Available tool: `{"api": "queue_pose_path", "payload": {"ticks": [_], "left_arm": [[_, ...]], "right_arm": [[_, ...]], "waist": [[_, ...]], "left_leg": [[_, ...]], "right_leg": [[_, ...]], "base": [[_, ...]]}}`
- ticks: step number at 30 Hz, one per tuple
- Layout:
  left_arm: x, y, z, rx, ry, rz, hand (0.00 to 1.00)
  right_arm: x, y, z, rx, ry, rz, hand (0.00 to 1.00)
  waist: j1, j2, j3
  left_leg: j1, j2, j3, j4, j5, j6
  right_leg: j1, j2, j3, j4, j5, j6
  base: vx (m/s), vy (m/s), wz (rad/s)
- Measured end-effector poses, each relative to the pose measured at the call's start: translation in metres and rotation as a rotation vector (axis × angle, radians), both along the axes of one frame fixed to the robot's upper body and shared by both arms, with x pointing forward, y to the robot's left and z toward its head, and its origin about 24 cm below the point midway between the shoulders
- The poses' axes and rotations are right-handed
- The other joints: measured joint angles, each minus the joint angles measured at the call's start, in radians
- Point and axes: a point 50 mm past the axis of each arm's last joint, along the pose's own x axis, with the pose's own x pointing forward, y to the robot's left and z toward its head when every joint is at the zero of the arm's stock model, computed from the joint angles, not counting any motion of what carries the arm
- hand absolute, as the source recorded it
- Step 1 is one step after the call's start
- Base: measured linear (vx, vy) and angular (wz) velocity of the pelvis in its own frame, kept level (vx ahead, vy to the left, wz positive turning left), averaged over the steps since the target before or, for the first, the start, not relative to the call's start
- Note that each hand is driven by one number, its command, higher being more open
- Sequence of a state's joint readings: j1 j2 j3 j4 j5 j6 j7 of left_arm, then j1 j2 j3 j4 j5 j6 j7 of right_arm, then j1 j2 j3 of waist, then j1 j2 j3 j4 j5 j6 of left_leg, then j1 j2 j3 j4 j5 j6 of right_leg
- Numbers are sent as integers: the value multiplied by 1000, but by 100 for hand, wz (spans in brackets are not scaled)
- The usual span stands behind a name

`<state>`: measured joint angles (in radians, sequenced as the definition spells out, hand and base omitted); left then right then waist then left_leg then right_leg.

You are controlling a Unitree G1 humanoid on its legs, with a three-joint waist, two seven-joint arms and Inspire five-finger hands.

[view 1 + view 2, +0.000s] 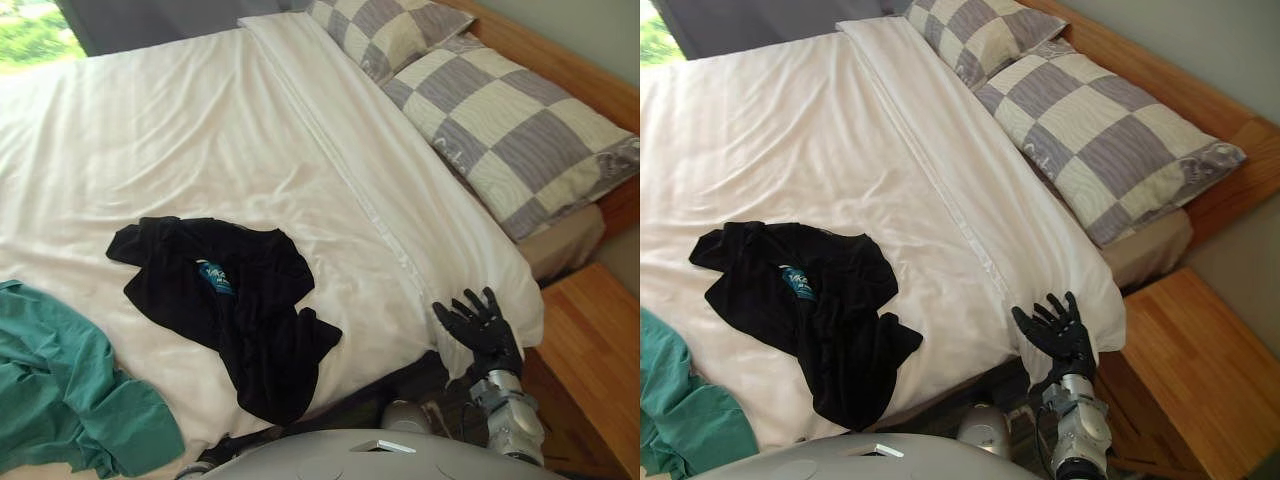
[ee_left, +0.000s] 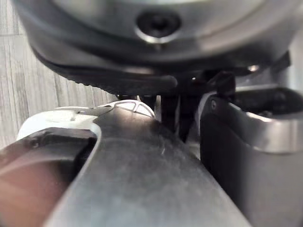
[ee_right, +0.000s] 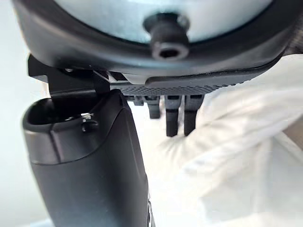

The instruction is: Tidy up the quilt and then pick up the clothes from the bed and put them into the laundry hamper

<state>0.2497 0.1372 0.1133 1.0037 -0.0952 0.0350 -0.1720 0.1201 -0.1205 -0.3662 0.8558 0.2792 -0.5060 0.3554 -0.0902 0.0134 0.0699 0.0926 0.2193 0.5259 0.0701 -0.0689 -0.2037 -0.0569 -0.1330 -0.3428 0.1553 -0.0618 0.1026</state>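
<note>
A white quilt (image 1: 250, 130) lies spread over the bed, its top edge folded back below the pillows. A black garment (image 1: 240, 300) lies crumpled on it near the front edge. A teal garment (image 1: 60, 390) lies at the bed's near left corner. My right hand (image 1: 485, 325) is open, fingers spread, held up beside the quilt's near right corner, which hangs over the bed's side. The right wrist view shows its straight fingers (image 3: 175, 116) just short of the white cloth (image 3: 236, 156). My left hand (image 2: 180, 113) hangs low beside my body over the wood-patterned floor, fingers straight.
Two grey-and-cream checked pillows (image 1: 510, 130) lie along the wooden headboard (image 1: 560, 60) at the right. A wooden bedside table (image 1: 590, 350) stands right of my right hand. A window (image 1: 35, 30) is at the far left corner.
</note>
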Motion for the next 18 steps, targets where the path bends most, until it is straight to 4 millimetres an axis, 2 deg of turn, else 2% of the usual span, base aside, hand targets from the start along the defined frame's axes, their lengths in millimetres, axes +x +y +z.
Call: {"api": "queue_pose_path", "payload": {"ticks": [1, 2, 4, 5, 6, 7, 8, 9, 10, 11, 12, 14, 15, 16, 17, 18], "left_arm": [[7, -1, 0, -4, 3, -62, 100], [12, -3, -1, -1, 4, -131, 100], [16, -6, -1, 10, 1, -171, 100], [17, -5, 0, 21, -9, -181, 100], [18, -4, 0, 27, -14, -191, 100], [23, 0, 2, 59, -31, -247, 100], [38, 7, 7, 115, -86, -302, 100], [49, 9, 11, 149, -132, -340, 100], [53, 8, 12, 156, -156, -361, 100], [54, 4, 12, 148, -166, -393, 100], [58, 1, 12, 149, -169, -468, 100], [61, -1, 13, 135, -175, -522, 100], [65, 5, 15, 115, -183, -556, 100], [65, 4, 15, 103, -183, -564, 100], [65, 2, 15, 100, -177, -587, 100], [64, 1, 15, 98, -170, -603, 100]], "right_arm": [[-1, -2, 2, -16, -13, -8, 100], [-4, -6, 4, -37, -18, -27, 100], [-15, -17, 4, -65, 3, -52, 100], [-18, -19, 4, -67, 9, -61, 100], [-19, -19, 4, -59, 6, -69, 100], [-21, -19, 3, -44, 5, -96, 100], [-23, -21, 3, -50, 7, -129, 100], [-25, -26, 5, -71, 14, -150, 100], [-27, -31, 6, -92, 22, -158, 100], [-28, -40, 10, -128, 32, -160, 100], [-27, -44, 12, -143, 28, -164, 100], [-27, -47, 14, -152, 28, -164, 100], [-19, -46, 16, -160, 11, -147, 100], [-15, -46, 18, -166, 2, -138, 100], [-7, -48, 22, -195, -9, -110, 100], [-2, -49, 25, -211, -18, -99, 100]], "waist": [[-13, 6, 5], [-37, 3, 11], [-44, 0, 16], [-39, 9, 17], [-36, 10, 17], [-35, -12, 30], [-46, -18, 48], [-50, -33, 72], [-49, -25, 83], [-51, 2, 89], [-52, 3, 88], [-54, -2, 89], [-52, -32, 94], [-51, -28, 96], [-59, -21, 97], [-65, -13, 93]], "left_leg": [[-19, -25, -46, -18, 15, 19], [-24, -50, -110, -46, 37, 47], [-13, -73, -165, -89, 58, 62], [-13, -82, -175, -98, 70, 62], [-20, -85, -176, -85, 68, 64], [-79, -85, -186, 17, 35, 77], [-179, -75, -195, 202, 8, 74], [-225, -54, -179, 314, -8, 81], [-238, -38, -149, 359, -21, 103], [-246, -31, -93, 375, -46, 141], [-231, -63, -110, 311, -47, 140], [-209, -99, -123, 243, -38, 141], [-212, -65, -129, 359, -126, 189], [-218, -26, -143, 428, -149, 190], [-221, 43, -204, 527, -165, 179], [-219, 70, -244, 555, -166, 177]], "right_leg": [[30, 33, 71, -45, -41, -10], [56, 47, 124, -70, -54, -10], [75, 44, 125, -69, -63, -15], [78, 37, 115, -64, -65, -15], [78, 31, 109, -60, -67, -14], [77, 4, 86, -51, -71, -10], [95, -29, 36, -39, -72, -2], [112, -52, -1, -24, -59, -1], [117, -57, -17, -10, -60, -1], [106, -50, -18, 22, -77, 10], [85, -68, -2, 44, -100, 10], [71, -92, 5, 53, -101, 12], [70, -144, 14, 55, -64, 15], [68, -150, 27, 60, -58, 24], [53, -169, 58, 80, -46, 45], [38, -181, 79, 91, -40, 56]], "base": [[-35, 36, 109], [-73, 31, 150], [-64, 34, 97], [-9, 30, 27], [8, 70, 37], [0, 120, 74], [-6, 141, 102], [-31, 153, 91], [-29, 172, 51], [-15, 192, 36], [13, 175, 35], [-14, 172, 16], [-45, 203, -20], [-43, 290, -48], [-8, 265, -45], [11, 419, -58]]}}
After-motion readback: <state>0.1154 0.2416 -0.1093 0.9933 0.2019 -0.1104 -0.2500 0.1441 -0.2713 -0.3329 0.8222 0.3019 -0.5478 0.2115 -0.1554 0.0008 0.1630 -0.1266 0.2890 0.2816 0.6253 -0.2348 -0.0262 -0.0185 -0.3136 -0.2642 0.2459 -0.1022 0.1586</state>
